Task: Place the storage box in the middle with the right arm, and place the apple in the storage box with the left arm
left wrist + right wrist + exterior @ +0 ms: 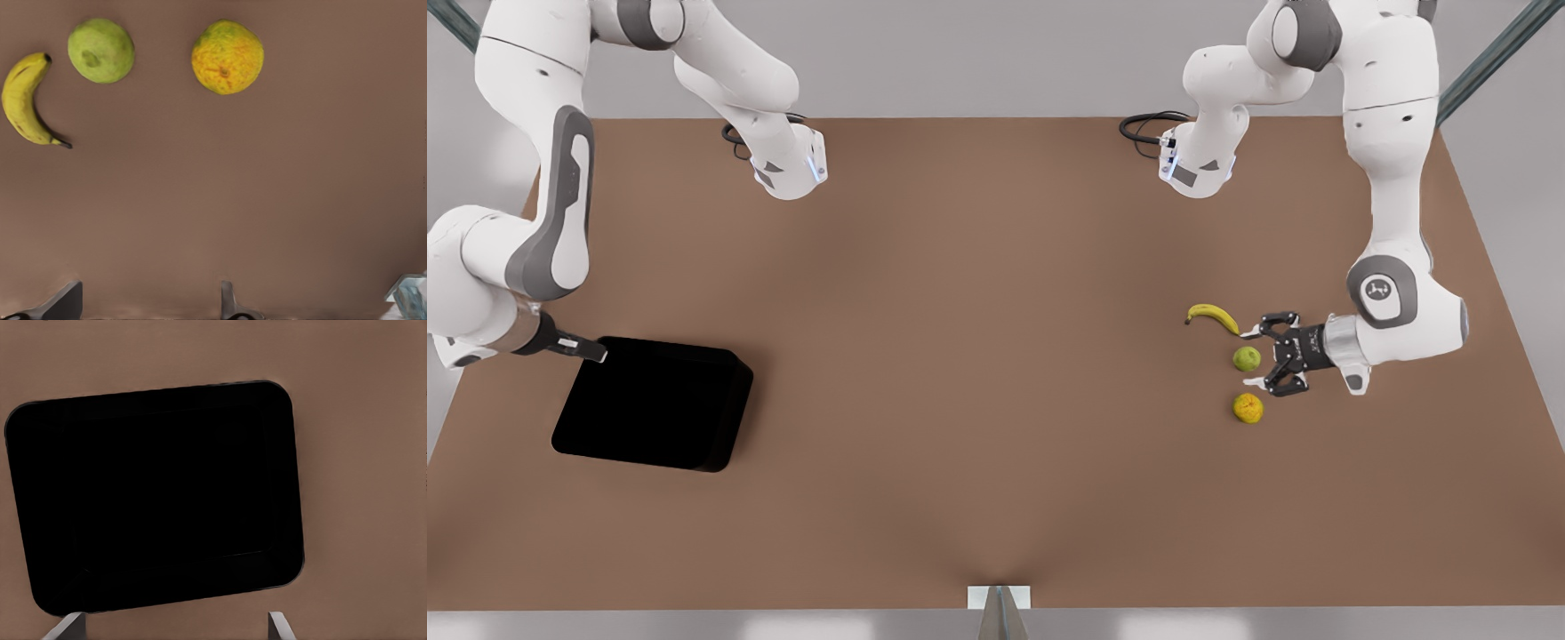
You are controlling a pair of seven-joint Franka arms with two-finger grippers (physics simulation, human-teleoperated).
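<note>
The black storage box [654, 404] [153, 500] lies on the brown table at the front view's left. My right gripper [580, 348] [173, 629] hovers at the box's far left corner, open, with nothing between its fingers. At the front view's right the yellow-green apple [1245, 359] [101, 50] rests on the table. My left gripper [1256, 358] [147, 307] is open beside it, one finger on either side of the apple in the front view. In the left wrist view the apple lies well ahead of the fingertips [67, 301].
A yellow banana [1214, 316] [23, 100] lies just beyond the apple, and a yellow-orange round fruit [1248, 408] [227, 57] just in front of it. The middle of the table [978, 356] is bare brown surface. A small white bracket [999, 597] sits at the front edge.
</note>
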